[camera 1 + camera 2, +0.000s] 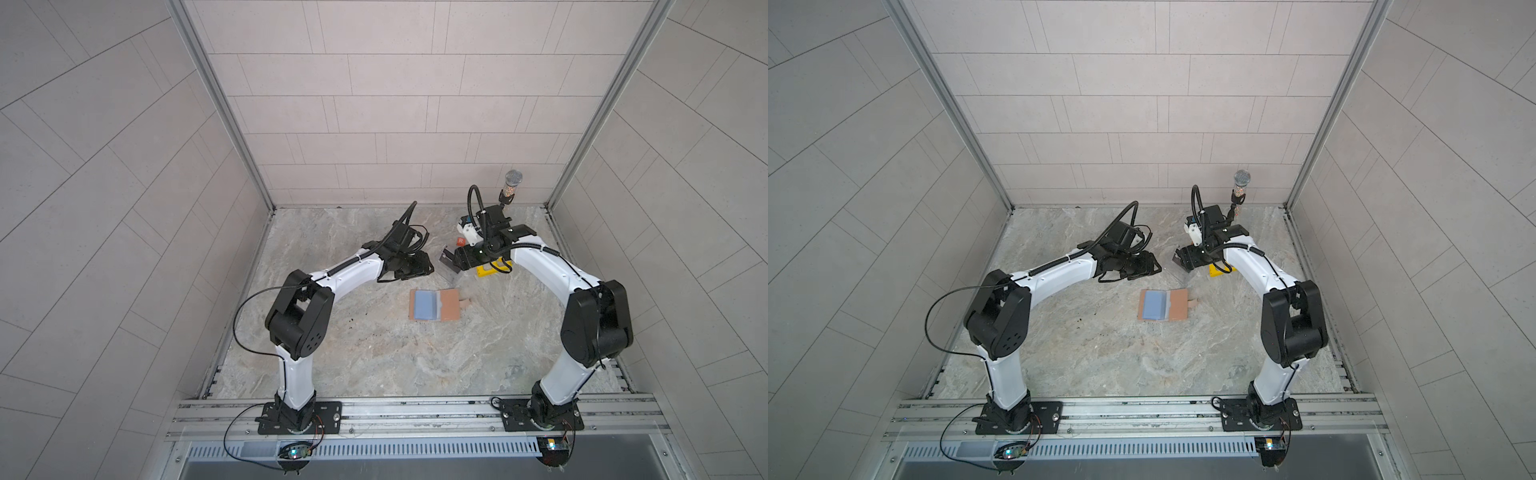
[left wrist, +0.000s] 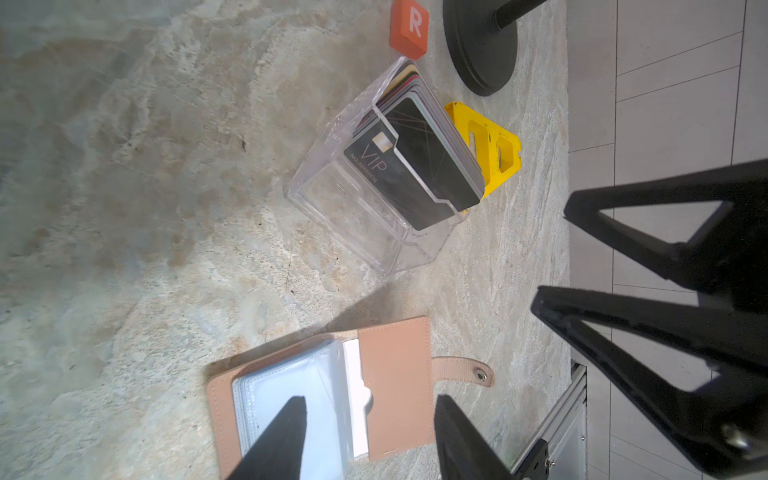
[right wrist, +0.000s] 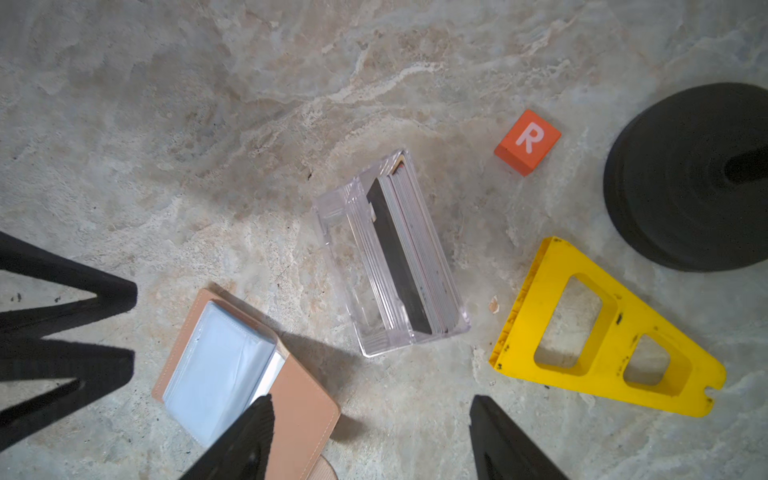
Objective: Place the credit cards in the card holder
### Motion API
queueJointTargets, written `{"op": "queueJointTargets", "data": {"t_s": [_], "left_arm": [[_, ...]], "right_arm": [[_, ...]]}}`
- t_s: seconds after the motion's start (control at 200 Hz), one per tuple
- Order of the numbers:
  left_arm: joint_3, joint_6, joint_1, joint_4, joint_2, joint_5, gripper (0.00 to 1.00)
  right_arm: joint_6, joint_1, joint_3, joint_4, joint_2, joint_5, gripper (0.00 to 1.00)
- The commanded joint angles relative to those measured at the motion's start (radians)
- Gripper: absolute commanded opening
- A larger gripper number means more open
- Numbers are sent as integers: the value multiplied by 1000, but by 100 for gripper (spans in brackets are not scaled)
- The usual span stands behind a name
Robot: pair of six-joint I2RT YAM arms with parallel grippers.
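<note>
The tan card holder (image 1: pixel 449 304) (image 1: pixel 1178 305) lies open on the marble table, its clear blue-tinted sleeves facing up. A whitish card edge (image 2: pixel 356 399) shows in its pocket. Several credit cards (image 2: pixel 419 162) (image 3: pixel 405 257), a black VIP one in front, stand upright in a clear acrylic stand (image 2: pixel 361 216). My left gripper (image 2: pixel 370 398) hovers open above the card holder (image 2: pixel 395 386) with nothing between its fingers. My right gripper (image 3: pixel 372 397) is open and empty over bare table, between the card holder (image 3: pixel 299 411) and the stand. The two grippers face each other, apart.
An orange block marked R (image 3: pixel 528 141) and a yellow wedge-shaped plastic piece (image 3: pixel 602 332) lie beside the stand. A microphone (image 1: pixel 513 178) rises from a black round base (image 3: pixel 685 174) at the back right. Tiled walls enclose the table on three sides.
</note>
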Motion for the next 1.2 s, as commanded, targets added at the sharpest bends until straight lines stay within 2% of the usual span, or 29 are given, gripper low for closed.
{"op": "queueJointTargets", "data": {"t_s": [0.0,0.33,0.791,0.941,1.196], "left_arm": [[40,11,18,-22,17,28,56],[44,16,56,1,39,58,56],[38,37,75,3,52,95,56],[39,45,76,1,56,103,56],[50,42,78,7,73,117,56]], "right_arm": [[-62,-11,99,-72,60,25,77],[-136,-23,415,-311,325,31,76],[-140,-30,483,-312,433,56,76],[-130,-30,499,-317,459,29,69],[-98,-30,492,-334,481,-33,45]]}}
